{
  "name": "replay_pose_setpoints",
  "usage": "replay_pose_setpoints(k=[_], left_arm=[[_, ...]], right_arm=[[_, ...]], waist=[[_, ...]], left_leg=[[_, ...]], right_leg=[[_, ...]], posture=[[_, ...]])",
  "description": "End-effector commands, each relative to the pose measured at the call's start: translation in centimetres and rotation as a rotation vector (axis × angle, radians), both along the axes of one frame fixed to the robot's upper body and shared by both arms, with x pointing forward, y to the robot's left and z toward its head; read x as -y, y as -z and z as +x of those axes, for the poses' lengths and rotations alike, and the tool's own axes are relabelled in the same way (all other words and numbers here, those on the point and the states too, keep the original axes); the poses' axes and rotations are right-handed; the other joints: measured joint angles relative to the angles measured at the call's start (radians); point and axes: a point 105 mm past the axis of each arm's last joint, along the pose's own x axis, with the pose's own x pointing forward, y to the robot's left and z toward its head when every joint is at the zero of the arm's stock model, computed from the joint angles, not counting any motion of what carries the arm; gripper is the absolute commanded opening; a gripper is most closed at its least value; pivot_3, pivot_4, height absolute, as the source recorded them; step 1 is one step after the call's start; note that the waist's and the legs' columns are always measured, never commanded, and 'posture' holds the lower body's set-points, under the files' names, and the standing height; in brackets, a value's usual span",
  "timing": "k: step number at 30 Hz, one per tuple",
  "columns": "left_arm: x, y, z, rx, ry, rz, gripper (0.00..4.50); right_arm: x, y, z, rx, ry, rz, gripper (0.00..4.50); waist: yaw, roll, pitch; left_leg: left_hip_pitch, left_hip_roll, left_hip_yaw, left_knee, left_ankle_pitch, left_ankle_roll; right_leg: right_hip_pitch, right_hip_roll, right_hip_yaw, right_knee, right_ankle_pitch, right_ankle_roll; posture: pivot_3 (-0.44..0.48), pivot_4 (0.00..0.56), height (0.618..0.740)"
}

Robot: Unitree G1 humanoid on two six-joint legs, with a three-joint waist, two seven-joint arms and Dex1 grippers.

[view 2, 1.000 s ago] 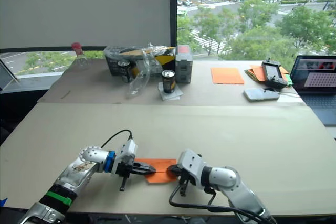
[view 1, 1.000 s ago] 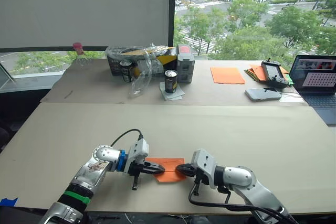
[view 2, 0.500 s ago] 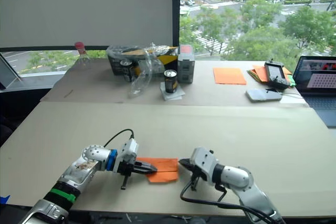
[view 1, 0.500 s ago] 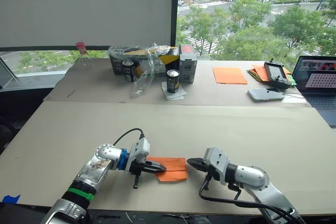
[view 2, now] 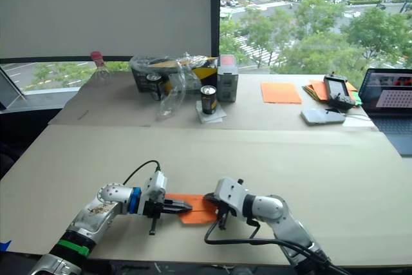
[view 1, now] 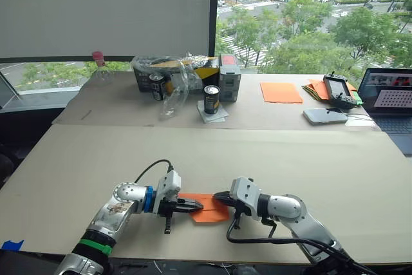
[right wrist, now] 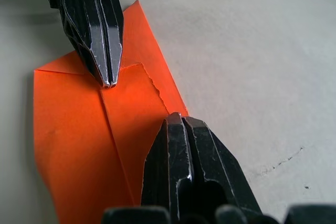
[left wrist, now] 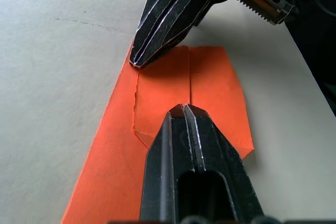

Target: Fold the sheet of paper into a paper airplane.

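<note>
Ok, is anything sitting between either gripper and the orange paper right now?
Nothing visible. The left gripper and right gripper, both shut, have their tips down on the sheet of paper, facing each other across its folded flaps.

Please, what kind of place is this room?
Probably an office or lab on an upper floor: a window looks down on trees and streets, and a laptop and drink cans stand on the tables.

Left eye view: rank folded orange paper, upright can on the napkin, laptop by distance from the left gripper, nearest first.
From the left gripper:
1. Folded orange paper, under its tips.
2. Can, far side, centre.
3. Laptop, far right edge.
</note>
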Motion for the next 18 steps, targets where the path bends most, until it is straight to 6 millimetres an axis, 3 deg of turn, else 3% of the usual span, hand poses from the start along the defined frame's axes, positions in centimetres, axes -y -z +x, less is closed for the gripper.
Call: replay_pose_setpoints(k=[1,7,13,18], left_arm=[[-3.0,1.1,0.7,-0.093,-0.181,0.032,0.00],[-4.6,0.3,1.1,-0.100,-0.262,0.036,0.00],[-4.6,0.2,0.9,-0.103,-0.274,0.027,0.00],[-4.0,0.3,0.7,-0.094,-0.255,0.016,0.00]], right_arm=[[0.7,2.4,-0.4,-0.092,0.025,-0.054,0.04],[0.1,2.6,-0.4,-0.101,0.009,-0.052,0.04],[0.1,2.5,-0.3,-0.098,0.006,-0.052,0.04],[0.0,0.6,0.3,-0.071,0.015,0.013,0.04]], waist=[[-0.009,0.000,0.000],[-0.015,-0.001,0.000],[-0.015,-0.002,0.001],[-0.015,-0.002,0.001]], left_leg=[[0.000,0.000,0.000,0.000,0.000,0.000],[0.000,0.001,0.000,0.000,0.000,0.000],[0.000,0.001,0.000,0.000,0.000,0.000],[0.000,0.001,0.000,0.000,0.000,0.000]], right_leg=[[0.000,0.000,0.000,0.000,0.000,0.000],[-0.001,0.001,0.000,0.001,0.000,0.000],[-0.001,0.001,0.000,0.001,0.000,0.000],[-0.001,0.001,0.000,0.001,0.000,0.000]], posture=[[0.000,0.150,0.730],[0.000,0.150,0.730],[0.000,0.150,0.730],[0.000,0.150,0.730]])
